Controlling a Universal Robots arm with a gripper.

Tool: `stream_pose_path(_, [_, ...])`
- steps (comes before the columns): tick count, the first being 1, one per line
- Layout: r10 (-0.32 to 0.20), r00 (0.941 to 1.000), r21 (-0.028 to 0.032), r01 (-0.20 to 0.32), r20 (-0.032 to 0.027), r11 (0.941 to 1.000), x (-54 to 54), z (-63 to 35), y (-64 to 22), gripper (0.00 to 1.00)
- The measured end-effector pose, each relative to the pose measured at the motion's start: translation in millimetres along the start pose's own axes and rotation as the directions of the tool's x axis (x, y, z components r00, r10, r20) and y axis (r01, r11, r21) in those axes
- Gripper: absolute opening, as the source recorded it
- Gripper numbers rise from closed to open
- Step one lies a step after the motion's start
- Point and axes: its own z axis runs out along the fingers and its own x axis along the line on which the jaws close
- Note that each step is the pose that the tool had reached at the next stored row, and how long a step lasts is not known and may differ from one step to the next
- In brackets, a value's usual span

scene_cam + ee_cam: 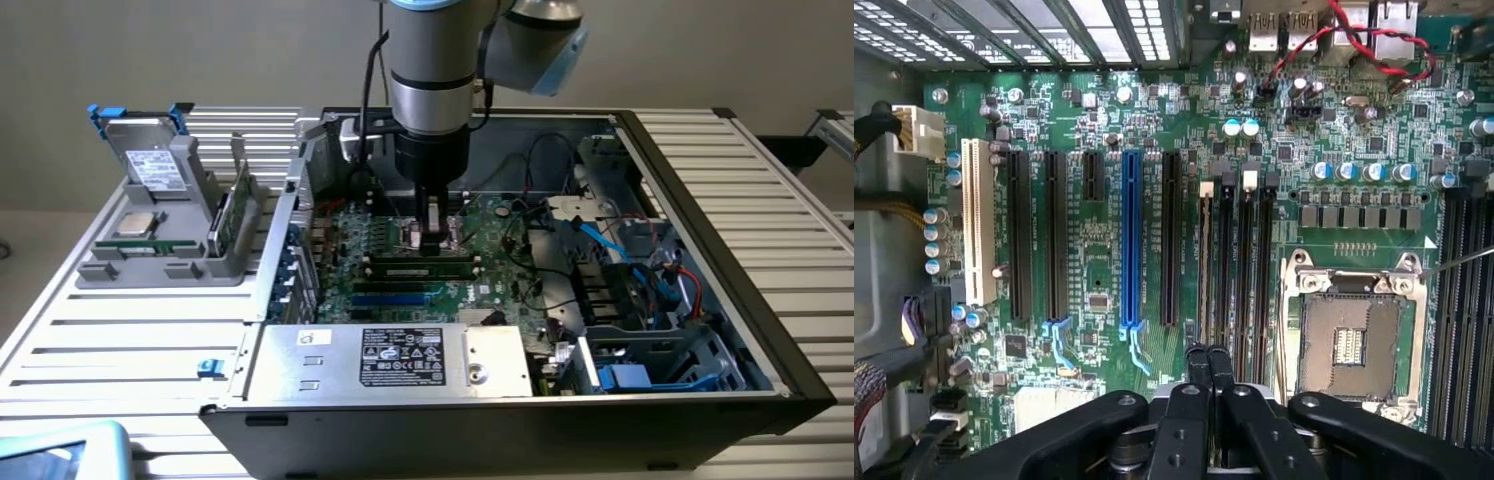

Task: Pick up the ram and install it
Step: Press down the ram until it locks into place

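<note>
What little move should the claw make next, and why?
Probably a gentle push straight down. The claw is shut, with its tip over the ram, which already lies along a black slot on the motherboard. Whether it has clicked in fully I cannot tell.

arm: one grey arm, lowest segment upright, descending from above over the middle of the bench
wrist: black wrist section vertical, pointing straight down
gripper (437,240): aimed straight down, low inside the open computer case
jaws: closed together, the two black fingers (1199,362) pressed side by side with no gap between them in the wrist view
grasp: nothing seen between the fingertips
</note>
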Motion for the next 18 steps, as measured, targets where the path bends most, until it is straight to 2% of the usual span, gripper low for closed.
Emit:
stream_pose_path(10, [0.001, 1.0000, -0.0001, -0.001, -0.0001, 1.0000, 0.0, 0.0, -0.2, 0.11])
stream_pose_path(14, [0.042, 0.9991, -0.0025, -0.042, -0.0011, 0.9991, 0.0, 0.0, -0.2, 0.11])
stream_pose_path(18, [0.101, 0.9949, -0.0056, -0.101, -0.0024, 0.9949, 0.0, 0.1, -0.2, 0.11])
